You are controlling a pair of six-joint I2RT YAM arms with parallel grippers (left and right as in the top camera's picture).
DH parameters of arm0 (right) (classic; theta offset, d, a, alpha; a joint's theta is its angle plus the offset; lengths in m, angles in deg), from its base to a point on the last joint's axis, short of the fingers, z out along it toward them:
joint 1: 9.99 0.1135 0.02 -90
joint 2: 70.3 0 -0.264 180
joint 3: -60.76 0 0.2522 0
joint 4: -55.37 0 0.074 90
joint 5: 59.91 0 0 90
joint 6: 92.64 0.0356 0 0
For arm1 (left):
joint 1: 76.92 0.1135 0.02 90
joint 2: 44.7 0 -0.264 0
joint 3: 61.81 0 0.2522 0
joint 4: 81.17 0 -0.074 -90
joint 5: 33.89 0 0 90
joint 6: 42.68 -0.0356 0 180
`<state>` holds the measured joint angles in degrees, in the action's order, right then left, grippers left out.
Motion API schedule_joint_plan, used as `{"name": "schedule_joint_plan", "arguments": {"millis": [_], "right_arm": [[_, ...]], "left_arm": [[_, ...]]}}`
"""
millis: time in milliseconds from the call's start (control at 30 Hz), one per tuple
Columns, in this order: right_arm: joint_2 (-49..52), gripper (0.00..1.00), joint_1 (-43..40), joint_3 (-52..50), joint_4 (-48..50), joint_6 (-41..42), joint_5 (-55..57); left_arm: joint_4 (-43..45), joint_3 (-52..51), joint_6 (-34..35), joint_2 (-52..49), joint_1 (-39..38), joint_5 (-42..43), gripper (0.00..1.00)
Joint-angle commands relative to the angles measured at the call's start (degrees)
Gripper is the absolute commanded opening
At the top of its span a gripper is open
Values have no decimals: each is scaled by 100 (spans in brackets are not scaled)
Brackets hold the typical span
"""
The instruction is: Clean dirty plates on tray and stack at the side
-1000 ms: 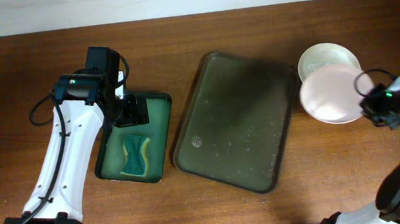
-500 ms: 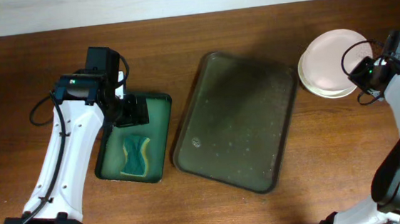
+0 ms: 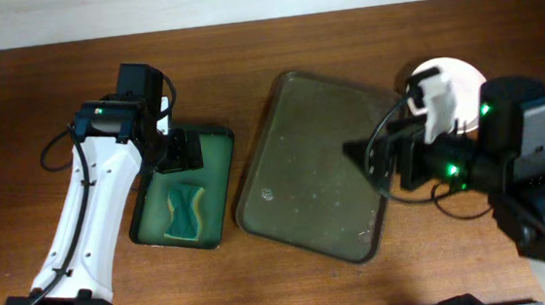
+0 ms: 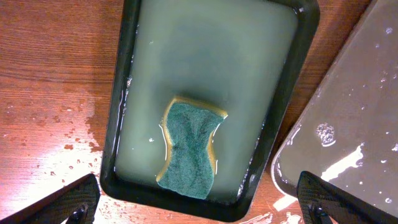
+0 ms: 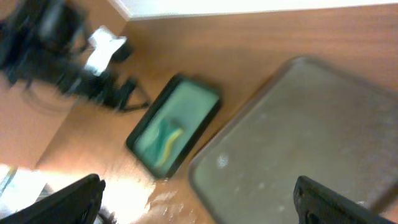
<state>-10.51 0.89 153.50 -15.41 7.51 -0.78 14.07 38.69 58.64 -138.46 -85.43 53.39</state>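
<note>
With the plates stacked just beside the tray at its far right corner, work seemingly done, the left gripper, over the sponge left of the tray, and the right gripper, above the tray, gape wide and empty

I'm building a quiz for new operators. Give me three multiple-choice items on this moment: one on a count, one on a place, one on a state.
1. How many plates lie on the dark tray? A none; B one; C three.
2. Where does the sponge lie? A on the dark tray; B in the green tray; C on a plate.
3. How is the left pincer? A shut on the sponge; B shut on a plate; C open, empty.
Answers: 1 A, its bed is bare overhead. 2 B, the left wrist view shows it inside that tray's rim. 3 C, its fingertips stand wide apart, gripping nothing.
</note>
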Motion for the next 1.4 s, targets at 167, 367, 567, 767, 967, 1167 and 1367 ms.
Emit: {"name": "schedule_joint_plan", "arguments": {"millis": [167, 367, 567, 767, 967, 1167, 1367], "right_arm": [[-1565, 98, 181, -1071, 1121, -1746, 1808], [-4369, 98, -249, -5270, 2879, -1720, 1781], [-5963, 98, -256, -7565, 4634, -1720, 1742], [-5947, 98, -256, -7866, 5386, -1722, 1764], [-5947, 98, -256, -7866, 5386, -1722, 1764], [-5947, 98, -256, -7866, 5386, -1722, 1764], [-5947, 98, -256, -7866, 5386, -1722, 1764]], "left_arm": [[-2, 68, -72, 11, -4, 39, 100], [-2, 68, -72, 11, -4, 42, 99], [-2, 68, -72, 11, -4, 42, 100], [-2, 68, -72, 11, -4, 39, 100], [-2, 68, -72, 11, -4, 39, 99], [-116, 39, -72, 439, -59, 39, 99], [2264, -1596, -76, 3709, -74, -459, 100]]}}
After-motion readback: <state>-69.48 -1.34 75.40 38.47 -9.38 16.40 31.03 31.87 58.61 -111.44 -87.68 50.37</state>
